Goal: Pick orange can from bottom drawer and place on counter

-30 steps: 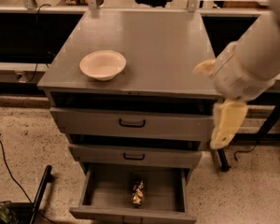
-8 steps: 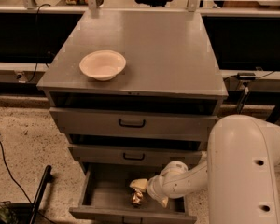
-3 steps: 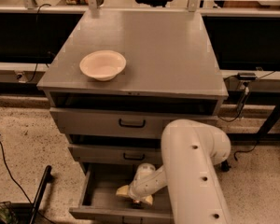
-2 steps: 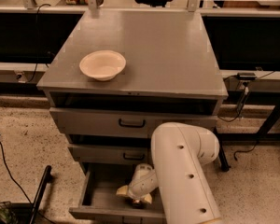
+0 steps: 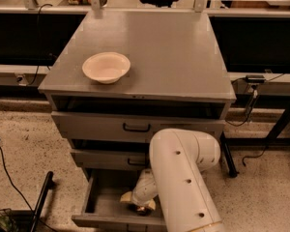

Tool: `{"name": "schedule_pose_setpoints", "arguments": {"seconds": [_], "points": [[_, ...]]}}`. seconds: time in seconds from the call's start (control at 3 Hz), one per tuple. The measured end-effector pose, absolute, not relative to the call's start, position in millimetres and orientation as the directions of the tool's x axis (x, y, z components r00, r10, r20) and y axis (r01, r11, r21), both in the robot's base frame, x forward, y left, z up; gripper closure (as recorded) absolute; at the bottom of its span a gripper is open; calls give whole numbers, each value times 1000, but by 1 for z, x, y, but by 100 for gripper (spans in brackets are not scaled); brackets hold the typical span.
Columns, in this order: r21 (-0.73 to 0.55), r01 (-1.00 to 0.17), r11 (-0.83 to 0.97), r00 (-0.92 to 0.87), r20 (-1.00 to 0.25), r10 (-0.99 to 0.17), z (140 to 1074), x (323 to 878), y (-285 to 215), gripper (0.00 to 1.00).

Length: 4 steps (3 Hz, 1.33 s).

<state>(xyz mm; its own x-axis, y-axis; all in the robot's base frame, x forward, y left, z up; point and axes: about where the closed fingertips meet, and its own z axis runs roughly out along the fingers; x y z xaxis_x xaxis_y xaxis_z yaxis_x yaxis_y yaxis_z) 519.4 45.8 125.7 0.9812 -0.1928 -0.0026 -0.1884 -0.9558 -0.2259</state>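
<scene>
Grey metal counter (image 5: 174, 52) carries a cream bowl (image 5: 106, 66) on its left-front part. Directly below the counter's front edge: two upper drawers (image 5: 101, 124), both pushed in. Lowest under the counter, the bottom drawer (image 5: 104, 204) is pulled out. The white arm (image 5: 183, 178) bends down from below the counter's front into that drawer. The gripper (image 5: 138, 203) sits low inside the drawer, right over the orange can (image 5: 142, 209); only a brown-gold sliver of the can shows beneath it. The gripper is not clamped on the can, merely around it. The can is not on the counter.
</scene>
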Motion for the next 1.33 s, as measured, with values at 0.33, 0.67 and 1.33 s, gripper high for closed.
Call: {"name": "schedule_pose_setpoints", "arguments": {"seconds": [0.33,0.67,1.33], "points": [[-225,-190,-956,981,-11,-192,118,521,47,9],[-233,-193,-953,981,-17,-194,114,523,47,24],[-267,-184,-946,982,-17,-186,118,523,50,48]]}}
